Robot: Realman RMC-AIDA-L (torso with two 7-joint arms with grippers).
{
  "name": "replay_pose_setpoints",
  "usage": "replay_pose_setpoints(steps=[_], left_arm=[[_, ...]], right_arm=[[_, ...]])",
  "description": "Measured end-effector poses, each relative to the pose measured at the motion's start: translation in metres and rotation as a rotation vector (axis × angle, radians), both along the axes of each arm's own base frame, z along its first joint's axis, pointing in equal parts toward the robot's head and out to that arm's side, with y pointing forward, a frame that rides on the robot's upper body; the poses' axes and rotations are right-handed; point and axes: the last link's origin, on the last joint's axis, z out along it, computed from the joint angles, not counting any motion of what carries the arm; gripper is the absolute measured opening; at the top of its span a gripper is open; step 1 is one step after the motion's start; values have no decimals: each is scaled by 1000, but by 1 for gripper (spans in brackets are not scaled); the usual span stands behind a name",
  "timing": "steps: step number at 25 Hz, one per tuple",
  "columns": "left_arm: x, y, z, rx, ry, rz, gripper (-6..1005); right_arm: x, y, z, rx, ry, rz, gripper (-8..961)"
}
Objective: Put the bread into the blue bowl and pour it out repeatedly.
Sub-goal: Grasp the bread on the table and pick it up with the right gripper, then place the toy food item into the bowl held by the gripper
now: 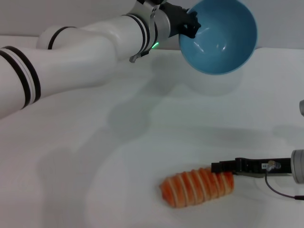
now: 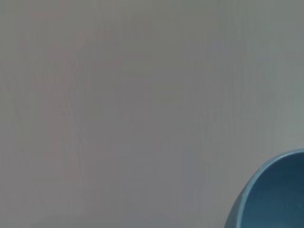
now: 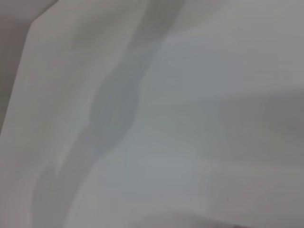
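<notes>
At one o'clock the empty blue bowl [image 1: 219,35] is gripped by the left claw [image 1: 192,24], tipped for pouring; at five o'clock on the table [image 1: 142,142] the bread [image 1: 197,186] is touched by the right claw [image 1: 223,167], its fingers' state untellable.

The left wrist view is showing only a corner of the blue bowl [image 2: 273,194], cut by the frame edge. In the head view, the right claw [image 1: 219,167] is partly hiding the bread [image 1: 197,187]; its grip is staying unreadable.

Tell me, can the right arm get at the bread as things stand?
Probably yes. The right gripper is already at the bread's near end on the table, nothing between them. The left gripper holds the blue bowl tilted, far off.
</notes>
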Motion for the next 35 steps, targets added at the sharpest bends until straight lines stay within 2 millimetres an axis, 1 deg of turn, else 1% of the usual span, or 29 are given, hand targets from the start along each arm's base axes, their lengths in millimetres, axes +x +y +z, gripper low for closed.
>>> replay_pose_setpoints(steps=[5,10,11,13,15,17,21,22,23,24,25,26,27,30,32,35], left_arm=[[-1,0,1,9,-5,-1,-1],[-4,1,2,12,-4,7,-2],[-4,1,2,12,-4,9,-2],[-5,1,2,10,-1,12,-2],[-8,1,2,-3,7,27,-2],[-8,1,2,-12,9,38,-2],[-12,2,3,-54,21,90,-2],[-14,2,4,-65,26,105,-1],[-16,3,4,-81,34,123,-1],[-17,3,5,-95,41,140,-1],[-20,3,5,-112,49,163,-1],[-22,3,5,-134,62,187,-1],[-23,3,5,-143,67,198,-2],[-31,3,2,-182,110,239,-2],[-32,0,-1,-203,125,249,-2],[-31,-7,-6,-257,138,272,-1]], right_arm=[[-3,5,6,25,4,32,400],[-13,13,17,49,31,86,367],[-18,17,24,68,46,107,360],[-20,19,28,77,49,120,340],[-25,25,39,101,52,159,319],[-32,31,55,132,62,202,301],[-45,41,93,211,96,271,271],[-50,45,113,252,99,306,264],[-50,45,113,252,99,306,253],[-51,46,121,272,91,314,242],[-51,50,140,310,65,318,231],[-51,51,147,320,58,317,220],[-51,51,147,320,58,317,209],[-54,52,170,365,43,332,174],[-53,53,173,374,27,329,166],[-50,55,171,373,13,317,154]])
